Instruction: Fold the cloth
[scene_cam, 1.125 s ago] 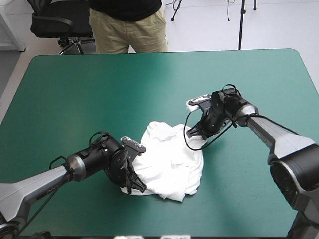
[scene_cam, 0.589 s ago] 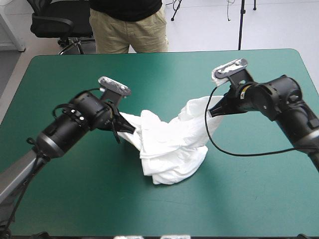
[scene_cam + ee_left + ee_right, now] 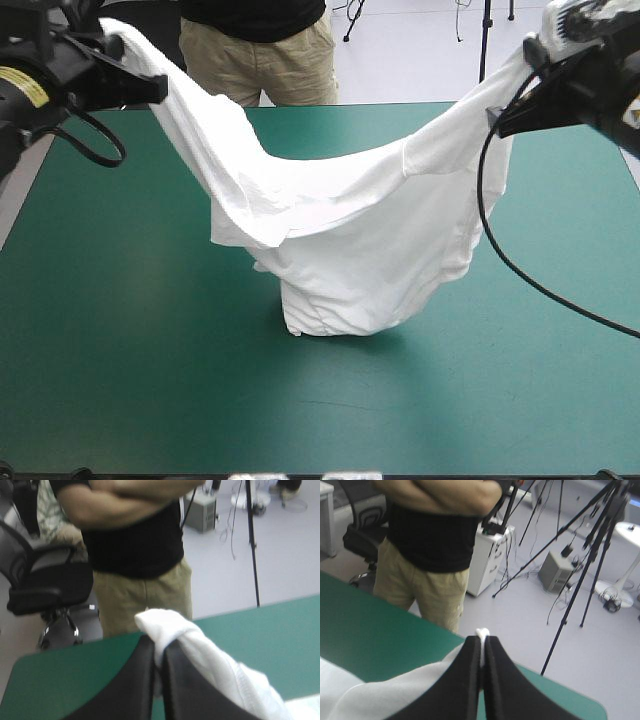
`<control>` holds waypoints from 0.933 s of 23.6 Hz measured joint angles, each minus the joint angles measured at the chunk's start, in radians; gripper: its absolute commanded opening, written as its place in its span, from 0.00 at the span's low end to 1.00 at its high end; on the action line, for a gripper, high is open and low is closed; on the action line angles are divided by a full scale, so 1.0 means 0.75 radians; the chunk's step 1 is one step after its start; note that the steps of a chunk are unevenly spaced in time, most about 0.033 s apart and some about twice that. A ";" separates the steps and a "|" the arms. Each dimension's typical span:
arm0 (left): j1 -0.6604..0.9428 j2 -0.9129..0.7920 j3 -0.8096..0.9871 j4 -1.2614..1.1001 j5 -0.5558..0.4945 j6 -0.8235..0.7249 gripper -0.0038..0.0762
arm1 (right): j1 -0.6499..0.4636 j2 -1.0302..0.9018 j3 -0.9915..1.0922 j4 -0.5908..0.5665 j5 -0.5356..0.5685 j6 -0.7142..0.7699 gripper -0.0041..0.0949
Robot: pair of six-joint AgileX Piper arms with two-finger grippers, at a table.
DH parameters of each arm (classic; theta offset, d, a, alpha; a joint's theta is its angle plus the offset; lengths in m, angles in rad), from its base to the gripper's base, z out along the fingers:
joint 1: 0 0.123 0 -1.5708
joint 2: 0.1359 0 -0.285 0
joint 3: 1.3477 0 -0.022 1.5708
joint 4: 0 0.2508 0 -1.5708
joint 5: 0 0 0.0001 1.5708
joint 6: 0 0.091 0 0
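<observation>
The white T-shirt (image 3: pixel 340 235) hangs stretched between both raised arms, sagging in the middle, its lower part still resting on the teal-green table (image 3: pixel 120 330). My left gripper (image 3: pixel 150 88) is high over the table's far left, shut on one end of the shirt. In the left wrist view a white fold (image 3: pixel 200 650) sticks out between the pinched fingers (image 3: pixel 135 680) of the left gripper (image 3: pixel 159 647). My right gripper (image 3: pixel 500 118) is high at the far right, shut on the other end. In the right wrist view a small white tip (image 3: pixel 481 631) shows at the right gripper (image 3: pixel 482 641).
A black cable (image 3: pixel 530 280) hangs from the right wrist across the table's right side. The table's far edge (image 3: pixel 330 104) runs behind the lifted shirt. Bare cover lies in front of the shirt and on both sides.
Both arms have risen and spread apart toward the far corners, pulling the shirt from a low heap into a wide hanging span. Each grip has stayed on the cloth.
</observation>
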 measured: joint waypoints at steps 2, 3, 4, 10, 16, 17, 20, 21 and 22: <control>0.000 0.000 -0.091 -0.008 -0.045 0.023 0.03 | 0.000 -0.002 -0.079 -0.013 -0.019 -0.026 0.02; 0.000 0.000 -0.134 -0.019 -0.064 0.035 0.03 | 0.000 -0.003 -0.117 -0.016 -0.032 -0.040 0.02; 0.000 0.000 -0.166 -0.029 -0.083 0.040 0.03 | 0.000 -0.004 -0.146 -0.016 -0.047 -0.052 0.02; 0.000 -0.011 -0.363 -0.190 -0.206 0.146 0.03 | 0.000 -0.013 -0.325 -0.016 -0.193 -0.099 0.02; 0.000 -0.051 -0.478 -0.331 -0.190 0.236 0.03 | 0.000 -0.030 -0.421 -0.024 -0.216 -0.127 0.02; 0.000 -0.089 -0.428 -0.328 -0.135 0.244 0.03 | 0.000 -0.038 -0.412 -0.027 -0.149 -0.127 0.02; 0.000 -0.212 -0.182 -0.248 -0.099 0.249 0.03 | 0.000 -0.077 -0.288 -0.103 -0.066 -0.072 0.02; 0.000 -0.272 -0.016 -0.196 -0.093 0.251 0.03 | 0.000 -0.098 -0.186 -0.159 -0.039 -0.019 0.02; 0.000 -0.303 0.126 -0.167 -0.090 0.251 0.03 | 0.000 -0.107 -0.092 -0.182 -0.012 0.011 0.02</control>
